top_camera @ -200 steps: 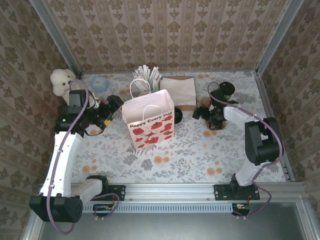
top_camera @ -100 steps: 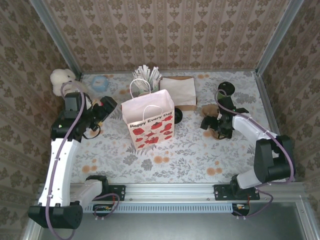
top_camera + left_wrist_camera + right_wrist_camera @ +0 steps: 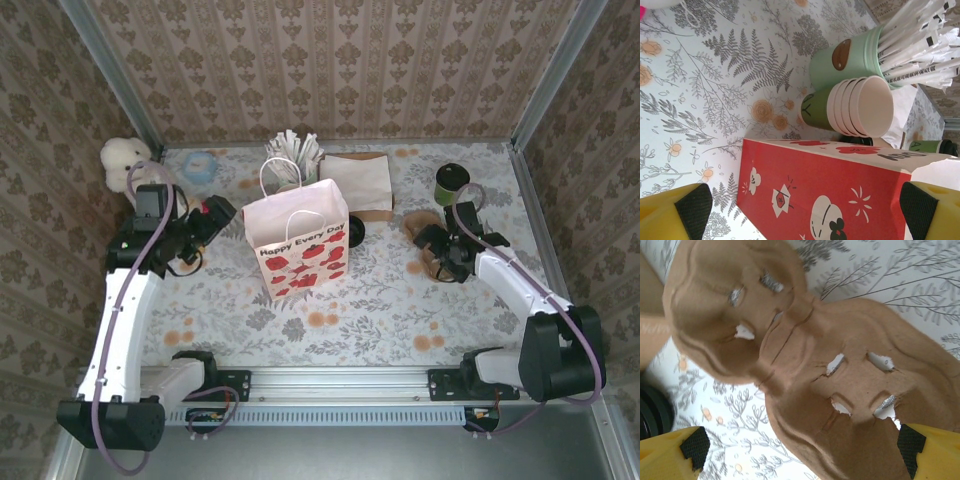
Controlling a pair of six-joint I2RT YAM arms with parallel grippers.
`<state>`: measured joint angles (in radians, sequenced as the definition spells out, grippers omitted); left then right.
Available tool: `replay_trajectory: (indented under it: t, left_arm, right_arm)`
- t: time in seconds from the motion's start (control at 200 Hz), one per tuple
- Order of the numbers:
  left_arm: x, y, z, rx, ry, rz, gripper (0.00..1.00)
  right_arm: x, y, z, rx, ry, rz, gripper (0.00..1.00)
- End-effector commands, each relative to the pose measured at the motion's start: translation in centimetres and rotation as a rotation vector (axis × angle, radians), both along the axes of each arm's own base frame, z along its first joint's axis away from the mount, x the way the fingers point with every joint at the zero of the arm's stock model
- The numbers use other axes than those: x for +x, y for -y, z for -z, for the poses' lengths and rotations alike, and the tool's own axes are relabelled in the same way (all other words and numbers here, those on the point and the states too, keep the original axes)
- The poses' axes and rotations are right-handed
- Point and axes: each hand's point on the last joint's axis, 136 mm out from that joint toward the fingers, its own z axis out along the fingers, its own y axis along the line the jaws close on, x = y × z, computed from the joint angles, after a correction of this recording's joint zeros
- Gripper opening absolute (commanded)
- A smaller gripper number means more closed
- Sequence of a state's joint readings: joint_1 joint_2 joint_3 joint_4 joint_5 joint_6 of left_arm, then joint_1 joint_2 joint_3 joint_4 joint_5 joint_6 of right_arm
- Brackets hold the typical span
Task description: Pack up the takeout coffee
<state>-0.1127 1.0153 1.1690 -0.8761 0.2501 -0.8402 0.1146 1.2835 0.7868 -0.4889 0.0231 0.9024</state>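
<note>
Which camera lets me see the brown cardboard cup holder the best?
The right wrist view. The brown cup holder lies right under that camera, so both round cup wells and their little slits look big and clear. In the top external view it looks small and is partly hidden beneath the right arm.

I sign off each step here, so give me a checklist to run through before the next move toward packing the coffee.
1. The right gripper is open and empty: ok.
2. The left gripper is open and empty: ok.
3. The takeout coffee stands upright, apart from both grippers: ok.
4. The paper bag is standing: ok.
5. The cup carrier under the right gripper has empty wells: ok.
6. The coffee's top is firmly seated: cannot tell.
</note>
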Motion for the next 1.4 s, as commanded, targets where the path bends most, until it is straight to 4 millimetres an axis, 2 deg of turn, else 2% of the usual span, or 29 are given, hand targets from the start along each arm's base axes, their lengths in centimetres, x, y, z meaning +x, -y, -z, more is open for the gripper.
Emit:
replay_trajectory:
  t: [0.0, 0.11, 0.21, 0.27, 0.345, 0.45, 0.575, 0.725, 0.99, 1.095, 1.395]
  left_arm:
    - [0.3, 1.0, -0.4, -0.019, 0.04, 0.049, 1.0]
    - [0.4, 1.1, -0.2, -0.025, 0.051, 0.051, 1.0]
    - [0.2, 0.5, 0.2, 0.005, 0.045, 0.03, 1.0]
    - [0.1, 0.4, 0.1, 0.019, 0.05, 0.03, 1.0]
    - [0.2, 0.3, 0.0, 0.026, 0.057, 0.033, 1.0]
    - [0.3, 0.2, 0.2, 0.035, 0.055, 0.034, 1.0]
    - [0.6, 0.4, 0.4, 0.026, 0.054, 0.038, 1.0]
    - [0.1, 0.3, 0.3, 0.028, 0.053, 0.045, 1.0]
    - [-0.7, -0.5, 0.9, 0.05, 0.05, 0.012, 1.0]
    - [-0.8, -0.6, 1.2, 0.053, 0.04, 0.01, 1.0]
    - [-0.6, -0.5, 1.2, 0.049, 0.045, 0.013, 1.0]
  right_arm:
    - [0.3, 1.5, -0.4, -0.009, 0.001, 0.165, 1.0]
    - [-0.1, 2.3, 0.4, -0.068, -0.073, 0.191, 1.0]
    - [0.3, 2.2, 0.5, -0.06, -0.084, 0.204, 1.0]
    - [0.8, 1.6, 1.2, -0.022, -0.094, 0.229, 0.92]
    - [1.7, 0.7, 0.5, 0.018, -0.069, 0.253, 0.83]
    - [3.0, 0.1, -0.8, 0.007, -0.049, 0.253, 0.83]
    - [4.2, 0.3, 0.3, -0.001, -0.091, 0.313, 0.84]
    - [5.3, -0.4, 2.4, 0.039, -0.14, 0.37, 0.84]
    - [5.3, 0.0, 5.4, -0.006, -0.212, 0.41, 0.8]
    - [5.3, -0.3, 6.3, 0.003, -0.221, 0.407, 0.71]
    - [4.8, 0.0, 6.3, -0.014, -0.209, 0.418, 0.56]
